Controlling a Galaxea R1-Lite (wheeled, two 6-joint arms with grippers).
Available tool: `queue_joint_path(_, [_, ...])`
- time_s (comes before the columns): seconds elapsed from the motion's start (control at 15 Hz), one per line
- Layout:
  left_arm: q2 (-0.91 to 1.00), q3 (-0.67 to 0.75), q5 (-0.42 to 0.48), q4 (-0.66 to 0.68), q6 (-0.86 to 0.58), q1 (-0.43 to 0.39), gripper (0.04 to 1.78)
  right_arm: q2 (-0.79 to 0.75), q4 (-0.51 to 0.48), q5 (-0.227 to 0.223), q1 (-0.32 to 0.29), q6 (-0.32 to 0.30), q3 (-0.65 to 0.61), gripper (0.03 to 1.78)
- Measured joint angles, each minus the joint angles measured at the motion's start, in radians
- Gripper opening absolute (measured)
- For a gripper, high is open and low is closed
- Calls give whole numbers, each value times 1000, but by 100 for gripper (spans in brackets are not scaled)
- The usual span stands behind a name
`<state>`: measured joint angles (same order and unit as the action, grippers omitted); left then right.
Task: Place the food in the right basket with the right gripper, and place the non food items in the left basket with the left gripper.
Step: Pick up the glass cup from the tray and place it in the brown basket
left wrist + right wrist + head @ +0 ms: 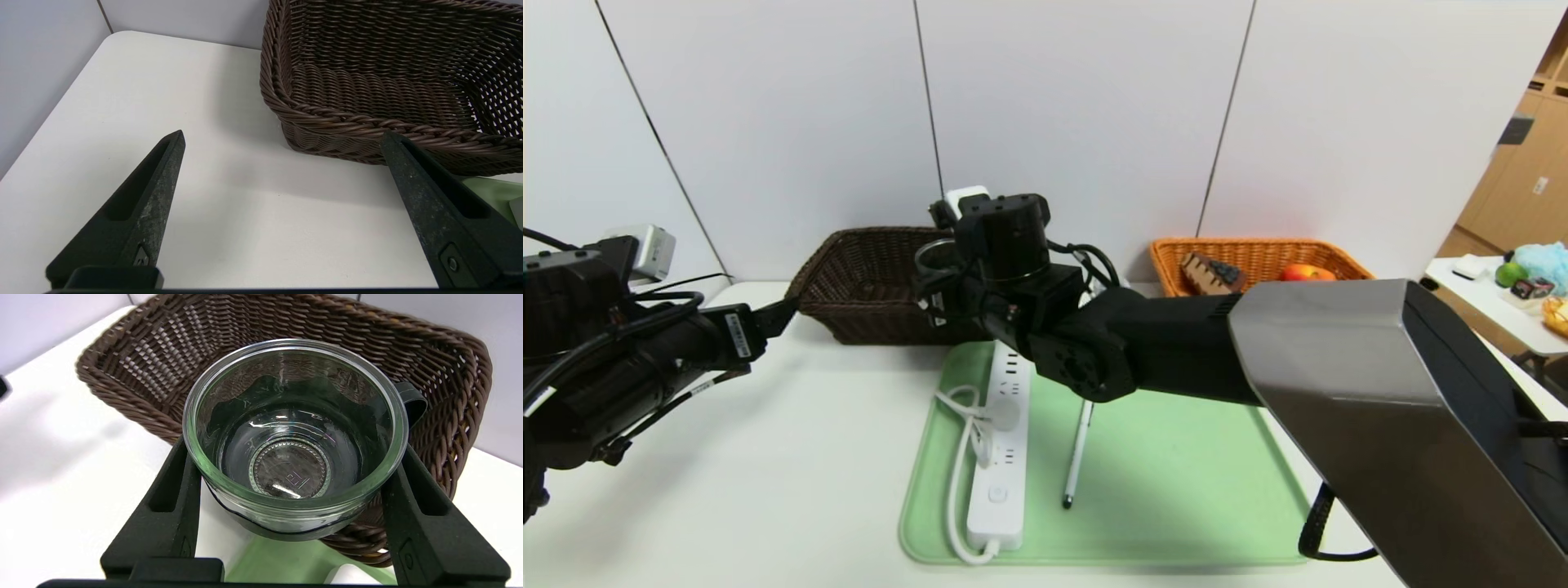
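The right hand (292,469) grasps the small round glass dish (294,428) between its two fingers (171,506), upright, mouth up, held above the near rim of the dark brown basket (163,355), over the strip where the green tray (282,559) meets the basket's front wall. The basket's inside looks bare, its flared walls open all round. The left hand (282,143) hangs released, its fingers (155,196) spread wide with nothing between them, low over the white desk (122,102) just beside the same basket's left front corner. On the tray (1176,490) lie the long white power strip (1005,441) with its looped cord and, just beside it, the slim white pen (1078,449); the right arm crosses above their far ends. At the right rear, well apart, the orange-tan basket (1258,249) holds the cake wedge (1210,273) and the apple (1305,272).
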<state>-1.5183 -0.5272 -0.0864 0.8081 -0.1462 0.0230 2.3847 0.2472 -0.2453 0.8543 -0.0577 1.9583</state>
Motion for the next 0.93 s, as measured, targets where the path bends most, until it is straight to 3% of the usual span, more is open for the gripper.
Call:
queue_joint_path(0.53, [-11, 6, 0, 2, -1, 0, 169, 39, 41, 7, -18, 17, 3, 119])
queue_joint_path(0.93, [-16, 4, 1, 2, -1, 0, 169, 43, 65, 10, -17, 49, 3, 147])
